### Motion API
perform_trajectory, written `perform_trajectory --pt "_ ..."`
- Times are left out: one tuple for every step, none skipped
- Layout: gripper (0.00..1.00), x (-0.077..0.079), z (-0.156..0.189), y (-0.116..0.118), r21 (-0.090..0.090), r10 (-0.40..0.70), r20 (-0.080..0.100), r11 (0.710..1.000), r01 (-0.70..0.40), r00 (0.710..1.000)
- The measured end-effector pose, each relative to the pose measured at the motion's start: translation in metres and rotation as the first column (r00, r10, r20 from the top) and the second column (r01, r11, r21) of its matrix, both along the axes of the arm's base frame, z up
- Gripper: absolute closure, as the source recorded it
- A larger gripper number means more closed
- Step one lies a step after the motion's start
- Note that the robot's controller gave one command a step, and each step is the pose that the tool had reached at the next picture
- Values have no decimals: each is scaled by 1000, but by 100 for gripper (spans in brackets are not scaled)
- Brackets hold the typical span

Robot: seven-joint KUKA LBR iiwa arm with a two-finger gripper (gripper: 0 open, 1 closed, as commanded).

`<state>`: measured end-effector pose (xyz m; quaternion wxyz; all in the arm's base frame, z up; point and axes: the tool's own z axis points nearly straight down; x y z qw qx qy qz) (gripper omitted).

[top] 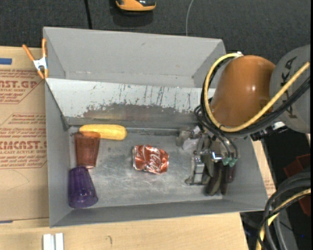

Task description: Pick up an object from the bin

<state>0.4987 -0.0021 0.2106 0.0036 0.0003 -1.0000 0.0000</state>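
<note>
Grey bin point(120, 184): the gripper point(211, 175), open or clenched I cannot tell, stands near the crushed red can point(151, 159) and may close on nothing.

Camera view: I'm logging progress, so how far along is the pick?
Done: nothing is lifted; the crushed red can, yellow corn cob, brown cup and purple cup lie in the bin. In hand: the pincer is low, right of the can. Left: grasping and lifting one thing.
</note>
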Motion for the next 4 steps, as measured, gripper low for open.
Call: perform_trajectory --pt "0 2 4 0 0 0 8 1000 0 1000" --pt "0 23 -44 20 -1 56 16 998 -56 998" --pt "100 13 -122 71 1 -129 8 992 129 992" --pt "100 13 -122 71 1 -129 8 992 129 992"
